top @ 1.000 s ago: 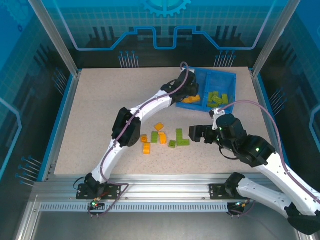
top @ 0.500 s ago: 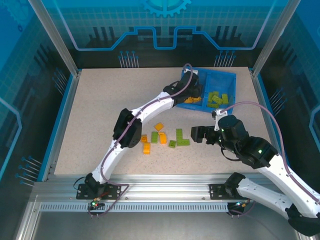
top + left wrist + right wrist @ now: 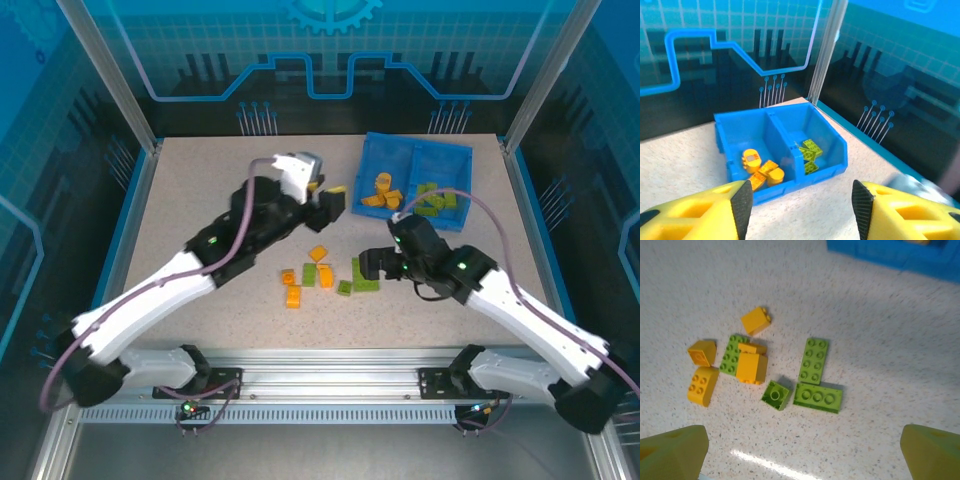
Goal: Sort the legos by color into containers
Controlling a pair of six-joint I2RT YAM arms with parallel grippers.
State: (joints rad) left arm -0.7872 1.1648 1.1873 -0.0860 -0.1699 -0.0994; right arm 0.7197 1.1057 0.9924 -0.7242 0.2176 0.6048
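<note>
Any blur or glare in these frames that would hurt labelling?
Left wrist: blue tray sharp, the near jaws out of focus. Right wrist: bricks crisp, a bright glare streak on the table near the bottom edge. Top external: evenly lit.

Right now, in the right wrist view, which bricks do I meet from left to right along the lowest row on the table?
Orange brick → small green square brick → long green brick lying crosswise.

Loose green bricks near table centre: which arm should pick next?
Right, I'd say. The right claw hangs open just beside the green bricks, which lie square in its wrist view. The left claw, open too, sits farther off, facing the tray.
</note>
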